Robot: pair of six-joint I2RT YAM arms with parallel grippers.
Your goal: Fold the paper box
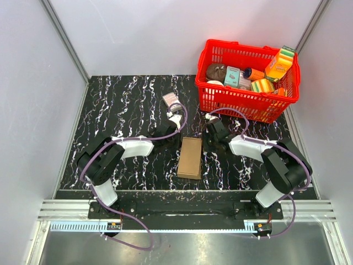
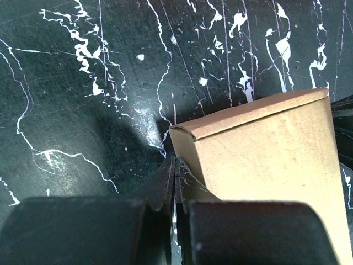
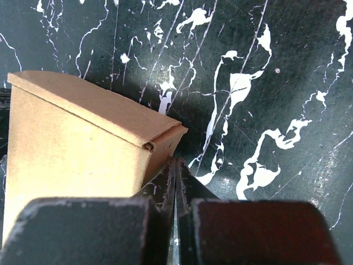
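Where the paper box [image 1: 190, 158] lies: at the front middle of the marbled black table [image 1: 127, 99], flat on a broad face, its length run from 12 to 6 o'clock in the overhead view. It is seen as a slim, closed brown carton.
End flap [image 3: 94, 107]: shown folded over the 12 o'clock end in both wrist views, with a small curl left open at one corner.
Left gripper [image 2: 175, 165]: clenched on nothing, tips pressed together, set at 10 o'clock of the box just beside an end corner. Contact cannot be told.
Right gripper [image 3: 175, 165]: likewise clenched and empty, set at 2 o'clock beside the opposite corner.
Stage: judged late, with only the seating of the flap thought to be left.
Risk, flap: it could spring open if the tab is not fully tucked.
Risk, slide: the light carton could be skated or turned on the smooth table by an uneven push.
Risk, crush: a wall could be dented if both tips are pressed inward together.
Surroundings: a red basket [image 1: 242, 107] of printed packs at 1 o'clock and a small white-and-pink carton [image 1: 172, 100] at 11 o'clock, both well apart.
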